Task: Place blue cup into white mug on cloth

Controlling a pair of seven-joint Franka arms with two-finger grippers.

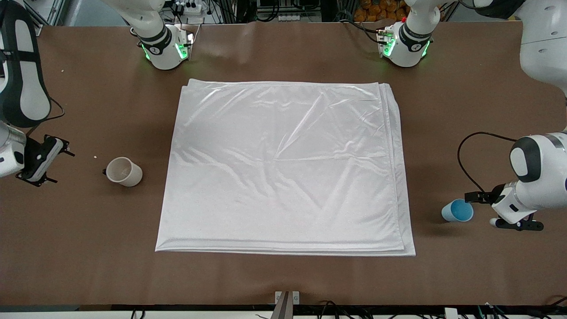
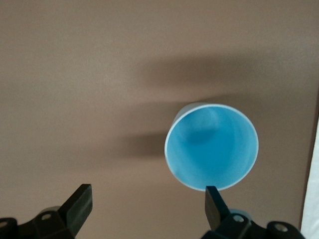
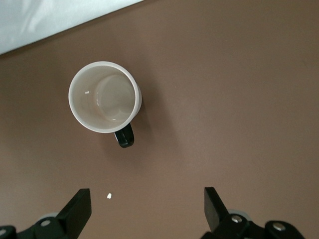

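The blue cup (image 1: 457, 210) stands upright on the bare table at the left arm's end, off the cloth (image 1: 283, 168). My left gripper (image 1: 480, 208) is open and empty just beside the cup. In the left wrist view the cup (image 2: 212, 147) is off to one side of the gripper (image 2: 148, 201), with one finger (image 2: 214, 201) at its rim. The white mug (image 1: 124, 171) stands on the bare table at the right arm's end, off the cloth. My right gripper (image 1: 62, 167) is open and empty beside it. In the right wrist view the mug (image 3: 104, 97) is apart from the gripper (image 3: 147, 204).
The cloth fills the middle of the table; its edge shows in the left wrist view (image 2: 311, 209) and in the right wrist view (image 3: 50, 15). A small white crumb (image 1: 95, 156) lies by the mug. The arm bases stand along the table's edge farthest from the front camera.
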